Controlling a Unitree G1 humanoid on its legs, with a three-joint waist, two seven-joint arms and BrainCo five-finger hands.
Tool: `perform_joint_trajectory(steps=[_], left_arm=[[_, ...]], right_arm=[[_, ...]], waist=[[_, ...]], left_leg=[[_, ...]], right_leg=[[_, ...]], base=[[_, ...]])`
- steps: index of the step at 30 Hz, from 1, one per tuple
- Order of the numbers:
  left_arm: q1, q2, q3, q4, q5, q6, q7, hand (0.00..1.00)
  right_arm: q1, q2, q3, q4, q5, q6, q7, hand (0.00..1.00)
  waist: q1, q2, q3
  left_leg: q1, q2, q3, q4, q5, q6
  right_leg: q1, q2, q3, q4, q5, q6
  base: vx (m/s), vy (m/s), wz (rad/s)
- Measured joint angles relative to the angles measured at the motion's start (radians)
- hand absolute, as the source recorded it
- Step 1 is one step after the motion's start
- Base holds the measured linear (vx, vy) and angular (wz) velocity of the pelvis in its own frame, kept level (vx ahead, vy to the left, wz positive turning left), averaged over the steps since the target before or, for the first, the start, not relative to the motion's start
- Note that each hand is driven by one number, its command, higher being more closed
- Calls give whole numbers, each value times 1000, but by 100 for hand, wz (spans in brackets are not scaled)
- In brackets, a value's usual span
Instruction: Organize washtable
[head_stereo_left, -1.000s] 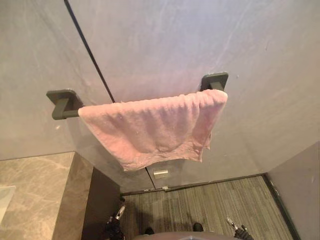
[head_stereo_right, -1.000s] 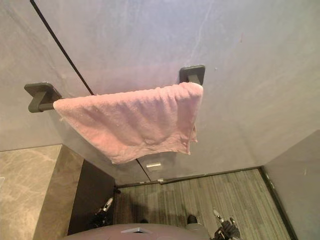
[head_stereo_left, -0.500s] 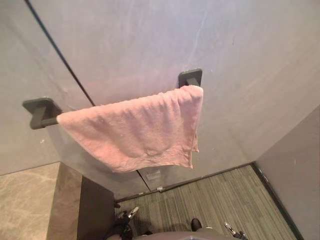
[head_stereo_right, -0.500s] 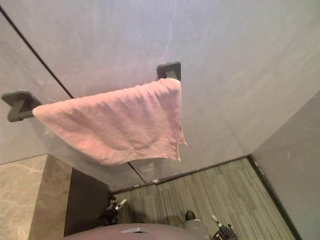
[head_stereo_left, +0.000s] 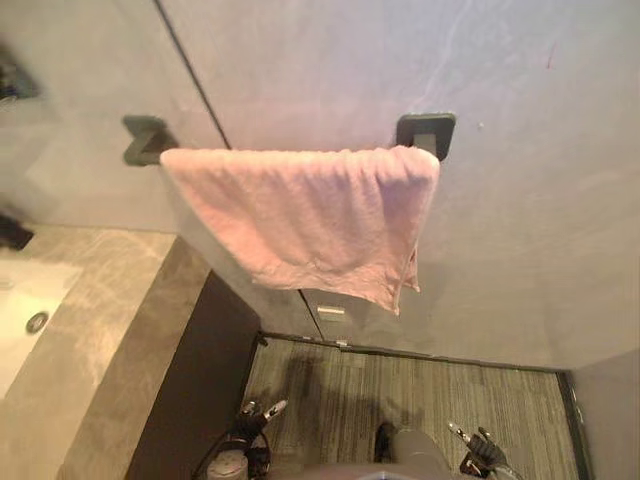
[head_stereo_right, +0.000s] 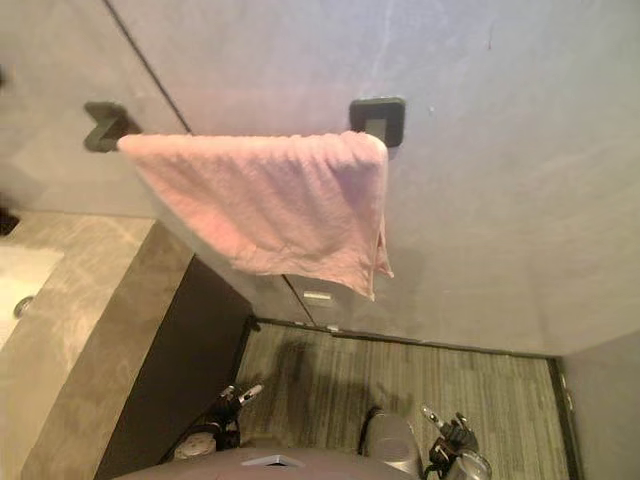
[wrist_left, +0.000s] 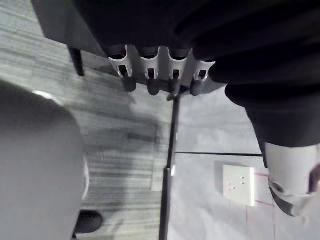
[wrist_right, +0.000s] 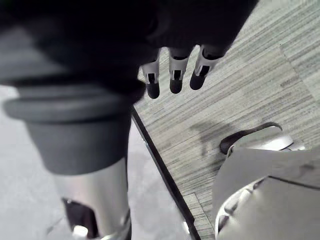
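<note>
Pink towel (head_stereo_left: 310, 215): draped over towel rail (head_stereo_left: 147, 142), presumably drying.
Left hand (wrist_left: 150, 70): loose, empty, idle.
Right hand (wrist_right: 175, 70): loose, empty.

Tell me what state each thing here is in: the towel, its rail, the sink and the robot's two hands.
Towel: draped over the rail, its bottom edge slanting, lowest at the right corner.
Rail: fixed to the wall, bar almost fully covered by the towel.
Sink: nothing in the part that shows, drain uncovered.
Left hand: open, holding nothing, hanging above the floor.
Right hand: open, holding nothing, hanging above the floor.
</note>
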Motion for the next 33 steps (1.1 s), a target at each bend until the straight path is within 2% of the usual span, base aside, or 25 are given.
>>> perform_joint_trajectory(steps=[2, 4, 5, 6, 9, 11, 13, 14, 15, 16, 18, 19, 20, 21, 22, 23, 24, 25, 27, 28, 29, 32, 33], left_arm=[[-14, 1, 31, 27, 38, 9, -16, 0], [-34, 4, 44, 48, 122, 32, -17, 0], [-36, 5, 42, 47, 147, 35, -17, 0], [-49, 11, 19, 43, 180, 37, -16, 0], [-77, 35, -52, 30, 234, 38, -12, 0], [-85, 47, -74, 9, 234, 34, -10, 0], [-107, 61, -94, -6, 236, 29, -5, 0], [-106, 62, -93, -6, 236, 25, -4, 0], [-101, 58, -90, -2, 236, 24, -6, 0], [-96, 52, -87, -3, 235, 22, -8, 0], [-92, 58, -84, 8, 235, 27, -11, 0], [-77, 61, -77, 15, 234, 29, -12, 0], [-66, 61, -61, 15, 234, 30, -12, 0], [-48, 58, -13, 5, 214, 35, -10, 0], [-38, 60, 8, -5, 214, 37, -8, 0], [-28, 59, 27, -1, 216, 39, -9, 0], [-20, 52, 27, 1, 216, 39, -11, 0], [-15, 50, 26, 3, 216, 39, -11, 0], [-5, 58, 25, 3, 215, 40, -11, 0], [-8, 64, 25, 3, 214, 40, -10, 0], [-18, 78, 24, 4, 215, 42, -7, 0], [-44, 92, 12, 24, 213, 46, 9, 0], [-52, 93, 1, 23, 213, 45, 12, 0]], right_arm=[[-9, 18, -38, 0, 4, 1, 1, 0], [-22, 33, -42, 1, 89, 0, -2, 0], [-27, 38, -37, 1, 125, -1, -4, 0], [-39, 49, -20, 1, 193, -5, -4, 0], [-43, 57, 65, 0, 216, -6, -1, 0], [-52, 51, 131, 0, 187, -6, -2, 0], [-65, 50, 188, -10, 154, -6, -2, 0], [-66, 48, 208, -17, 146, -6, -1, 0], [-64, 38, 234, -47, 132, -5, 1, 0], [-57, 33, 241, -69, 117, -4, 0, 0], [-48, 39, 245, -78, 115, -3, 1, 0], [-50, 41, 251, -78, 101, -2, 3, 0], [-53, 40, 253, -79, 88, -1, 4, 0], [-59, 44, 259, -79, 72, -1, 9, 0], [-62, 43, 268, -77, 65, 1, 15, 0], [-73, 39, 274, -80, 46, 1, 23, 0], [-75, 38, 280, -85, 29, 0, 25, 0], [-79, 40, 289, -85, 29, 0, 27, 0], [-92, 44, 331, -83, -2, 1, 32, 0], [-99, 46, 337, -82, -3, 1, 32, 0], [-108, 50, 350, -82, -6, 1, 27, 0], [-91, 49, 355, -82, -8, 0, 10, 0], [-84, 47, 355, -81, -8, -1, 7, 0]], waist=[[-22, 12, -6], [-35, 14, -7], [-35, 13, -8], [-30, 7, -11], [-25, -24, -17], [-19, -39, -6], [-15, -69, 32], [-10, -78, 38], [7, -59, 46], [6, -57, 49], [7, -66, 49], [11, -75, 48], [12, -78, 46], [16, -90, 39], [35, -100, 38], [41, -75, 29], [43, -60, 10], [50, -56, 3], [72, -54, -38], [75, -63, -38], [81, -84, -36], [56, -93, -28], [60, -91, -22]], left_leg=[[102, 11, 2, -107, 2, -2], [181, 35, 13, -304, 8, 3], [189, 39, 20, -362, 19, 17], [195, 41, 43, -432, 13, 46], [199, 9, 49, -517, -16, 75], [212, -21, 50, -562, -26, 88], [212, -64, 48, -528, -37, 107], [198, -71, 49, -499, -37, 108], [153, -54, 50, -438, -43, 123], [118, -47, 20, -399, -59, 152], [80, -46, -75, -374, -79, 186], [64, -56, -125, -375, -79, 186], [52, -63, -151, -372, -79, 186], [22, -81, -187, -355, -78, 184], [12, -93, -210, -341, -73, 175], [-6, -84, -230, -337, -66, 166], [-30, -72, -236, -336, -57, 162], [-47, -70, -238, -332, -49, 159], [-163, -58, -250, -296, -40, 146], [-184, -55, -251, -288, -36, 138], [-232, -48, -260, -274, -21, 122], [-273, -24, -359, -302, 53, 77], [-264, -17, -386, -324, 78, 63]], right_leg=[[-6, 43, -41, -76, 39, -8], [-27, 89, -44, -130, 91, -10], [-38, 98, -46, -138, 106, -13], [-63, 108, -48, -142, 132, -12], [-89, 92, -47, -170, 222, -13], [-113, 67, -36, -141, 249, -5], [-134, 33, 98, -88, 316, 70], [-134, 34, 138, -96, 349, 110], [-136, 36, 225, -99, 401, 176], [-176, 18, 266, 134, 257, 128], [-166, -19, 300, 404, 101, 121], [-139, -37, 341, 511, 57, 140], [-120, -43, 363, 537, 47, 155], [-70, -54, 414, 530, 16, 198], [-43, -49, 450, 484, -9, 229], [-10, -25, 474, 414, -19, 239], [13, -7, 496, 338, -26, 235], [31, 2, 510, 292, -34, 226], [32, 1, 507, 131, -57, 198], [29, 1, 506, 96, -59, 194], [22, 6, 503, 38, -63, 188], [26, 39, 419, 7, -36, 156], [33, 47, 392, 11, -33, 148]], base=[[-259, 32, 79], [-237, 75, 63], [-218, 137, 32], [-250, 173, 22], [-229, 178, 11], [-232, 217, -4], [-228, 325, -2], [-227, 329, -15], [163, 267, 12], [367, 234, 45], [615, 99, 146], [381, 40, 165], [53, 7, 144], [-163, -24, 99], [-209, -35, 84], [-140, 9, 38], [-96, 29, 17], [-96, 45, 1], [-178, -2, 2], [-218, -50, 5], [-235, -88, 26], [-216, -110, 71], [-252, -127, 107]])
